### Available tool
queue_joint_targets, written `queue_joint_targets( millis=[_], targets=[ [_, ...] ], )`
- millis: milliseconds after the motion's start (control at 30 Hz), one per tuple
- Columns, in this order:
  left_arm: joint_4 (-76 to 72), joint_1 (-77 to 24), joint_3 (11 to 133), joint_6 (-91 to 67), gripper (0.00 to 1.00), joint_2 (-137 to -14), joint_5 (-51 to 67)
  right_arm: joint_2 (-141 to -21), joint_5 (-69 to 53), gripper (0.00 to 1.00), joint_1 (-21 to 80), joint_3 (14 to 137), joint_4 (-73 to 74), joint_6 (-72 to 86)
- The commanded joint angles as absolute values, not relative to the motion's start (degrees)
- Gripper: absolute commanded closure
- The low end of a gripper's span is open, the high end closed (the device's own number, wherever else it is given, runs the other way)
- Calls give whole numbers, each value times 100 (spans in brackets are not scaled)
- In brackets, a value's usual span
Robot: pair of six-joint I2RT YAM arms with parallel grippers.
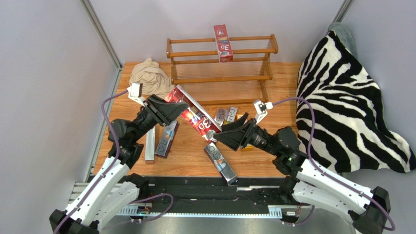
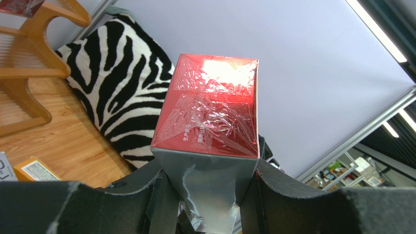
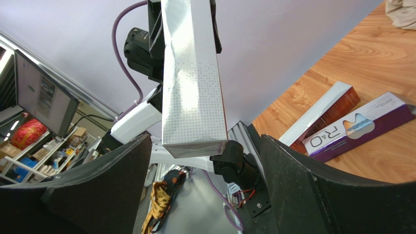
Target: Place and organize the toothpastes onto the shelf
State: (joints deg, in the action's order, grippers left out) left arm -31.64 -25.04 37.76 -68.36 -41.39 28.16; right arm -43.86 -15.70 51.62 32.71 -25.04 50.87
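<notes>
My left gripper is shut on a red "3D" toothpaste carton and holds it tilted above the table; in the left wrist view the carton sits clamped between both fingers. My right gripper is open at the carton's lower end; in the right wrist view the carton's silver side hangs between the spread fingers, touching neither. Another red carton stands on the wooden shelf. Silver/purple cartons lie on the table.
A beige cloth lies left of the shelf. A zebra-striped blanket covers the right side. An orange carton lies by my right arm. Two more cartons lie on the wood in the right wrist view.
</notes>
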Motion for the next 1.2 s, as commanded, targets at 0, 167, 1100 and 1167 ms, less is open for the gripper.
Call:
queue_joint_targets(
  millis=[0,167,1100,1167],
  targets=[
    [-3771,-2505,3797,-6979,89,-4140,2707,-4605,-1548,28,5317,3419,-2927,5142],
    [-3771,-2505,3736,-7005,89,-4166,2769,-4728,-1450,33,5379,3472,-3005,5115],
    [-1773,-2505,3752,-5934,1,-3509,2708,-5019,-1327,81,5388,3753,-2567,5089],
    [-1120,-2505,3875,-5400,1,-3314,2567,-4984,-1179,81,5396,3840,-2304,5036]
  ],
)
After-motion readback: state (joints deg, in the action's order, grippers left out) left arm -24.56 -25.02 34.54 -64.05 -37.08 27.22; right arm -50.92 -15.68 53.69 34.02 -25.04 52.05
